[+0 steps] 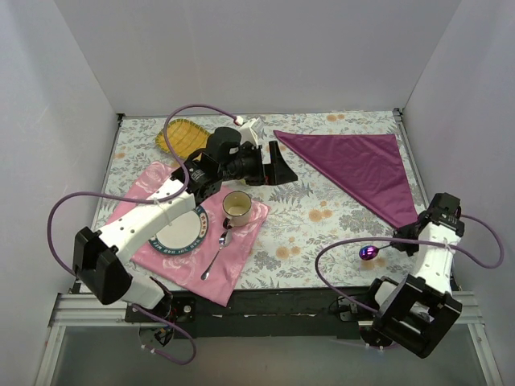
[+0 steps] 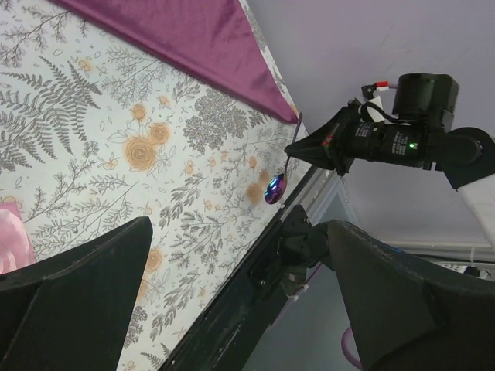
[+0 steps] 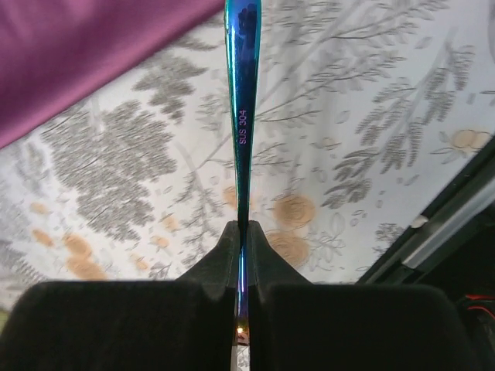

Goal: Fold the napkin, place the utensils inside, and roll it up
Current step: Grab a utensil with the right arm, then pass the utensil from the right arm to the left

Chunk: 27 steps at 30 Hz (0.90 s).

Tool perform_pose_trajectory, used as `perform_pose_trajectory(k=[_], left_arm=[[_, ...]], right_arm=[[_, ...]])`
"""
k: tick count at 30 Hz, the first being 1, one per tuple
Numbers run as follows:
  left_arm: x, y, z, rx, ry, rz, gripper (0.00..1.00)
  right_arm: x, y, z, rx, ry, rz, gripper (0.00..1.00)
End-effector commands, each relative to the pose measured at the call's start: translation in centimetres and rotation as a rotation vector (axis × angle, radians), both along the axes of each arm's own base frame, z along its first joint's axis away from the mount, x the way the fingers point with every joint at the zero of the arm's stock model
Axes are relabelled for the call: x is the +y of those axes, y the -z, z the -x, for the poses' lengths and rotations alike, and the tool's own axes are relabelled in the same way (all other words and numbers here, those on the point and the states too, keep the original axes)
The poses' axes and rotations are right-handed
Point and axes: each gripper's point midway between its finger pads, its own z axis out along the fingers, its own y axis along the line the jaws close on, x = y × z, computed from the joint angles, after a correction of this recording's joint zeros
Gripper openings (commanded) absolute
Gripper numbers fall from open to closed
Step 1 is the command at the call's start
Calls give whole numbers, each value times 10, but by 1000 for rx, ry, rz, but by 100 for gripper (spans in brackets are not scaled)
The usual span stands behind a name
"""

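Dark purple-magenta satin napkin (image 1: 354, 165), plain and shiny, lay folded in a triangle on the far right of the fern-and-flower tablecloth (image 1: 306, 217), one tip pointing toward the near right edge. The slim utensil with a thin blue handle and shiny purple rounded head (image 1: 368, 252) sat near that tip. The right gripper (image 1: 397, 240) had its fingers pressed together on the handle, head pointing left. Whether the head touched the cloth could not be told. The right wrist view showed the handle (image 3: 243, 116) running straight out from the clamped black fingers (image 3: 216, 263).

The left gripper (image 1: 278, 170), fingers spread apart and holding nothing, was over the table between the beige cup (image 1: 236, 207) and the napkin. The cup, a blue-rimmed plate (image 1: 179, 233) and a silver spoon (image 1: 216, 256) rested on the pink placemat (image 1: 241, 257).
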Motion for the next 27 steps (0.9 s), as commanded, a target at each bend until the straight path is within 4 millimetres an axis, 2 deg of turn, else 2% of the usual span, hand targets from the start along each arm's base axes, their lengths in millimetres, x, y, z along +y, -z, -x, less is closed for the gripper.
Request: perform_pose_trajectory(k=[1,2,4,5,7,8,9,10,12,14,15,17,19,20,24,27], left_arm=[[3,-6,-9,83,47,70,98],[0,-10,-6,91,78,103,97],[-1,1,-7,121,100,117,95],[-5,-1,-2,123,146,150,94],[-7,11,2,147,183,163,93],[-11,11,3,144,210,186,93],[-13,12,8,153,245,199,92],[-13,18,11,166,263,200,92],[-13,14,15,115,296,218,90],[-11,18,19,84,307,230,89],[-8,14,21,51,309,235,89],[-5,26,23,60,295,215,88],[-1,35,21,55,261,184,85],[1,41,23,60,257,173,85],[2,47,31,26,273,161,83],[0,48,33,30,282,159,75]], right_arm=[[18,-57,-58,-280,-141,11,1],[34,-72,-74,-346,-220,4,1],[62,-88,-96,-430,-306,-66,1],[88,-113,-121,-551,-426,-76,1],[122,-132,-141,-603,-551,-127,1],[155,-150,-151,-678,-678,-139,1],[173,-177,-159,-734,-744,-132,1],[198,-179,-161,-734,-811,-146,1],[229,-206,-171,-861,-880,-190,1],[260,-214,-166,-914,-895,-301,1],[268,-221,-170,-958,-899,-320,1],[289,-222,-163,-960,-921,-366,1],[297,-218,-160,-940,-921,-368,1],[299,-217,-159,-934,-911,-379,1],[305,-214,-153,-938,-883,-426,1],[304,-215,-151,-940,-859,-421,1]])
